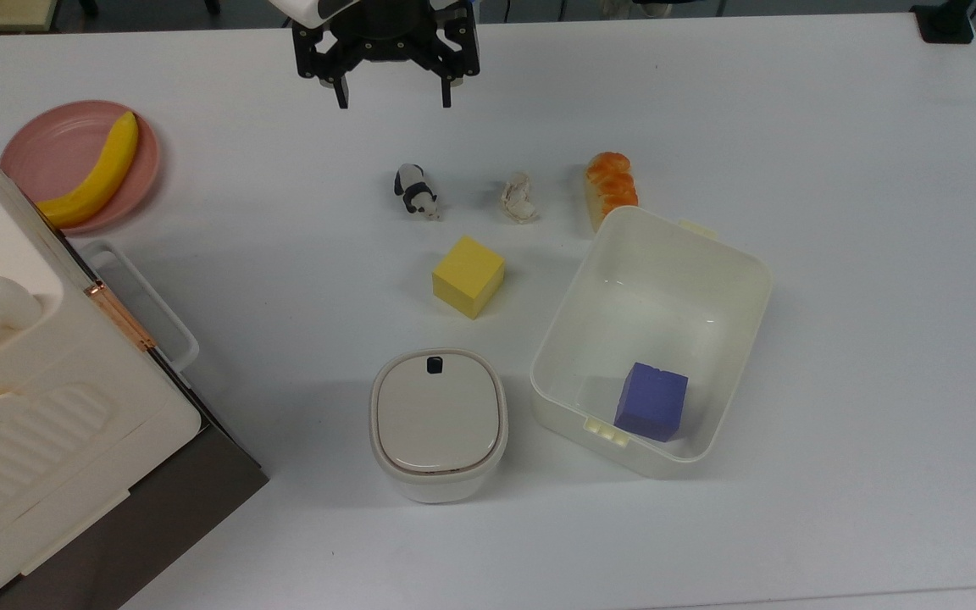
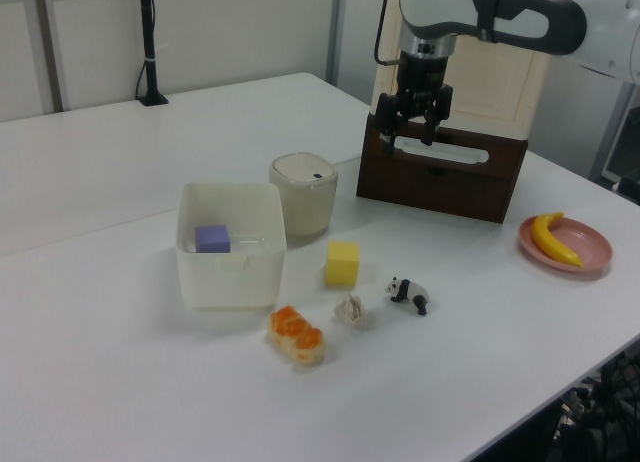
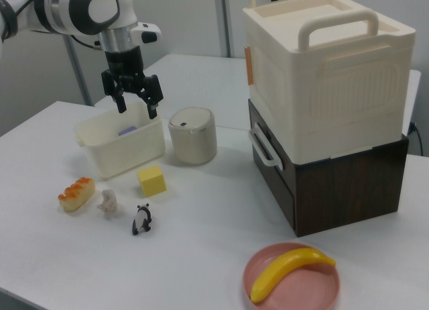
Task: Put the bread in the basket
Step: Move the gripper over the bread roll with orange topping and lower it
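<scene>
Going from the top view's left to its right, first comes a pink plate (image 1: 39, 144) with a yellow banana (image 1: 94, 174) lying on it, well out of the way. Next, high over the white table (image 1: 835, 127), hangs the gripper (image 1: 392, 93). Its two fingers are spread apart and hold nothing, so it looks ready to go and get something.

Below it sits a little toy panda (image 1: 415, 191), then a crumpled paper ball (image 1: 520, 199). A yellow block (image 1: 468, 276) and a round lidded pot (image 1: 438, 422) sit lower down.

Then comes the bread (image 1: 611, 186). It lies flat on the table, just outside the basket (image 1: 729, 254), right by one corner, maybe touching the wall. That is handy, because the trip into the basket will be short.

The basket is open on top, with a purple block (image 1: 651, 401) inside at one end. There is lots of room left for the bread
</scene>
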